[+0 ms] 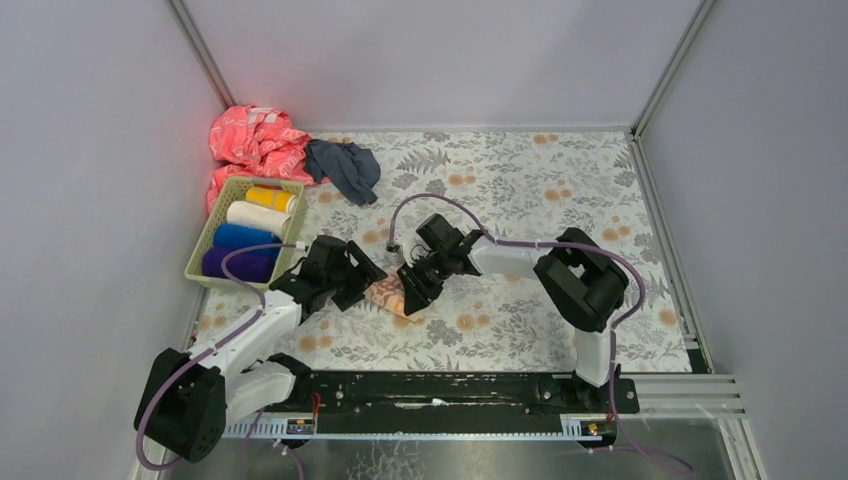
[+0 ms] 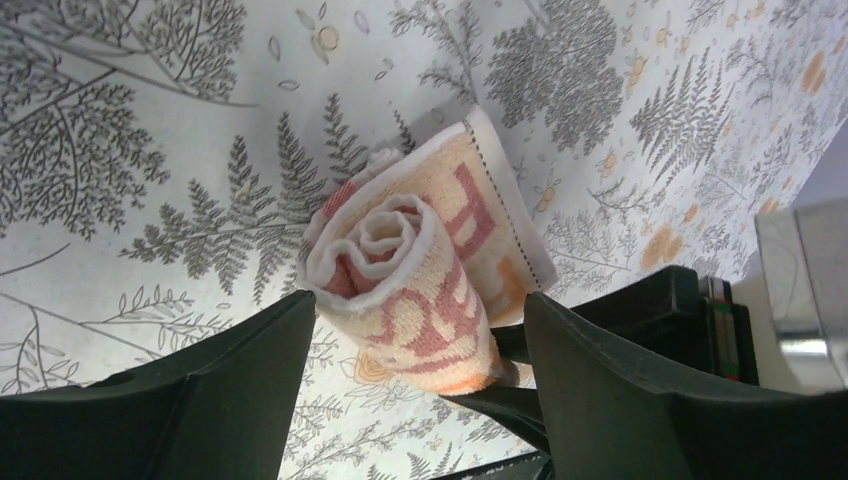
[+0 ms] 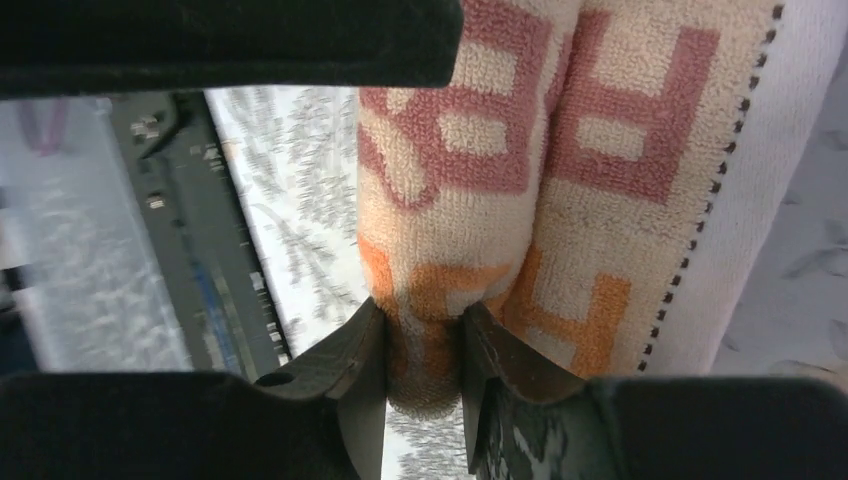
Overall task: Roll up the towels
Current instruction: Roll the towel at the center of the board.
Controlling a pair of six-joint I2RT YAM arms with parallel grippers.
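The cream towel (image 1: pixel 388 293) is seen wound into a tight spiral, laid on the floral-covered worktop (image 1: pixel 520 180) at centre frame in the top view. One end is pinched by the right pincer (image 3: pixel 425 340), nearly closed on it, probably so that unwinding is prevented. The left pincer (image 2: pixel 415 330) is spread wide about the roll, with nothing held. Red-brown and orange block letters are printed on the cloth; two B's can be made out, the whole word cannot. Finished rolls (image 1: pixel 243 237) are kept in the green basket (image 1: pixel 196 262) at left.
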